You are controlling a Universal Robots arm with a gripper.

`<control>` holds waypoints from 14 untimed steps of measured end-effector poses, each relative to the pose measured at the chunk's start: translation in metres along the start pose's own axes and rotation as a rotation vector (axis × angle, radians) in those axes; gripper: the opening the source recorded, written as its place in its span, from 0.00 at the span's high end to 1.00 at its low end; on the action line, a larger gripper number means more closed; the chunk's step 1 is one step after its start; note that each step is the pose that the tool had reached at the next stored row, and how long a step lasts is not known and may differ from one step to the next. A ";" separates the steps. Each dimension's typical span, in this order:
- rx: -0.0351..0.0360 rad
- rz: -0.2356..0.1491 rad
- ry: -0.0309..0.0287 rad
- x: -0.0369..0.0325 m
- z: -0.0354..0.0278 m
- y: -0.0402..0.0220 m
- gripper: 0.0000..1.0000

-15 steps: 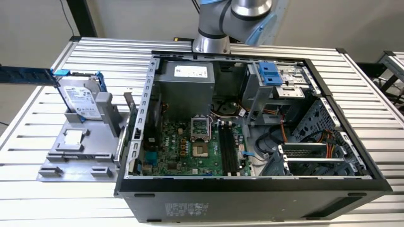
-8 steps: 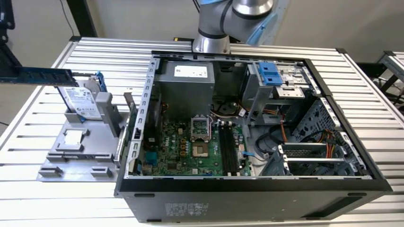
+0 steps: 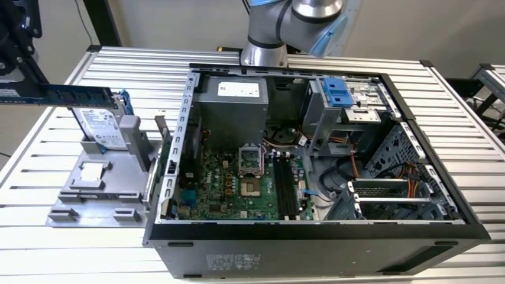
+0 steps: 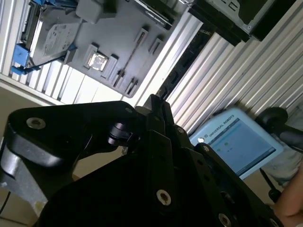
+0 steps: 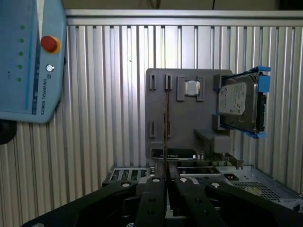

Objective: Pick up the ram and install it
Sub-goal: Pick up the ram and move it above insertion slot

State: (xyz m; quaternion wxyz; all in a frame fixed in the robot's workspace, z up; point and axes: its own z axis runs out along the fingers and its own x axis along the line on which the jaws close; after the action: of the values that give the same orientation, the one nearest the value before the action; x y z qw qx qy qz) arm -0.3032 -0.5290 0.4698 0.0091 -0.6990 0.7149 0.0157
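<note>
Here on the bench: a slatted aluminium tabletop (image 3: 79,71) carries an open black tower computer case (image 3: 316,248), lying on its side across the frame's middle and the exterior view's right.
Inside the case: a green motherboard (image 3: 229,189) with long black memory slots (image 3: 285,186) sits at centre frame, below a grey power-supply box (image 3: 233,103).
Beside the case: a grey plastic fixture tray (image 3: 94,189), at the exterior view's left, sits just beside the case and props up a silver hard drive in a blue frame (image 3: 101,127). A small square processor chip (image 5: 191,88) lies in one tray pocket.
In the way: the case's perforated metal side wall (image 3: 185,136) stands between tray and motherboard.
Control pendant (image 5: 28,61): a pale-blue tablet with a red button.
Ram (image 3: 71,94): a long, thin, dark-blue circuit stick, held nearly level in the air over the tray, upper part of the exterior view's left. The first wrist view shows it edge-on.
Gripper (image 3: 20,83): black, two-fingered, reaching down from the frame's upper-left corner, clamped tight on the top edge of the ram.
Arm: the silver-and-blue robot arm base (image 3: 272,35) stands at top centre, behind the case.
</note>
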 end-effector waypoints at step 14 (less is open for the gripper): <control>0.0000 0.000 -0.0001 -0.0008 -0.0003 -0.0373 1.00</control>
State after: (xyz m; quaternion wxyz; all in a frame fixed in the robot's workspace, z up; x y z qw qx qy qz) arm -0.2659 -0.5290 0.4698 0.0091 -0.6990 0.7149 0.0157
